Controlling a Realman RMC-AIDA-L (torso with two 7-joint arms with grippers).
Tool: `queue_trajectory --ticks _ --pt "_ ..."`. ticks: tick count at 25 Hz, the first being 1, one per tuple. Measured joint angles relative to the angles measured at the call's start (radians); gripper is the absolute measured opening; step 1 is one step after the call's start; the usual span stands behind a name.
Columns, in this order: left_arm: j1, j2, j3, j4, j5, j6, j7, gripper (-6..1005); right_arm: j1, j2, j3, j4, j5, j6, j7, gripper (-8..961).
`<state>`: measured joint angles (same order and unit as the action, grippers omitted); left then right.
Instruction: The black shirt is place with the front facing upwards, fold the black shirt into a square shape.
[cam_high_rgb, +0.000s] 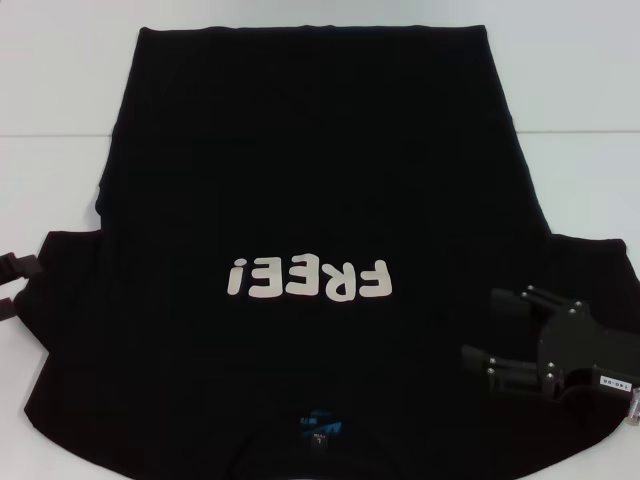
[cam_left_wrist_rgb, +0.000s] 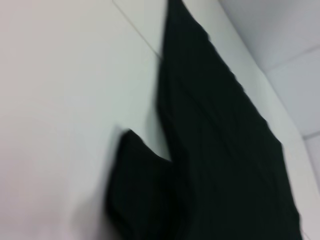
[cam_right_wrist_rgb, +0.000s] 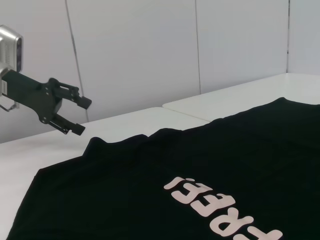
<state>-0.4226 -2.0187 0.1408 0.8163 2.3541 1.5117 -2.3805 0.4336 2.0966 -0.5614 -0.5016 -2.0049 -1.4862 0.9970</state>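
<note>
The large plain black cloth shirt (cam_high_rgb: 320, 200) lies flat, front up, on the white bench (cam_high_rgb: 60, 90). Its collar and small blue neck label (cam_high_rgb: 322, 428) are at the robot's near edge, its hem at the far edge, so its long axis runs straight away from the robot and the white block letters "FREE!" (cam_high_rgb: 308, 280) read upside down in the head view.

The right hand (cam_high_rgb: 480, 330) hovers over the right sleeve, fingers apart and pointing inward toward the lettering. The left hand (cam_high_rgb: 20, 285) sits at the outer edge of the left sleeve, fingers likewise apart and holding nothing; the right wrist view shows it just above the bench. Each hand is nearest its own sleeve, so a sideways fold inward looks likeliest.

The collar's lowest part is cut off in the head view. Neither hand touches cloth.
</note>
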Motion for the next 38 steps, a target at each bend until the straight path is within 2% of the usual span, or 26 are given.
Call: queue_trajectory --ticks 14,27,32,38 --pt "-0.020 0.003 0.022 -0.072 0.053 -0.178 -0.007 814 0.010 -0.001 -0.004 0.000 0.002 0.001 0.012 926" --pt "-0.045 0.006 0.050 -0.118 0.054 -0.221 -0.004 797 0.011 -0.001 -0.002 0.000 0.002 -0.006 0.012 926" --pt "-0.053 0.005 0.101 -0.120 0.054 -0.244 -0.011 791 0.010 -0.001 -0.001 0.000 0.002 -0.011 0.012 925" --pt "-0.060 0.005 0.119 -0.115 0.056 -0.252 -0.018 783 0.006 -0.001 0.002 0.000 0.002 -0.016 0.012 925"
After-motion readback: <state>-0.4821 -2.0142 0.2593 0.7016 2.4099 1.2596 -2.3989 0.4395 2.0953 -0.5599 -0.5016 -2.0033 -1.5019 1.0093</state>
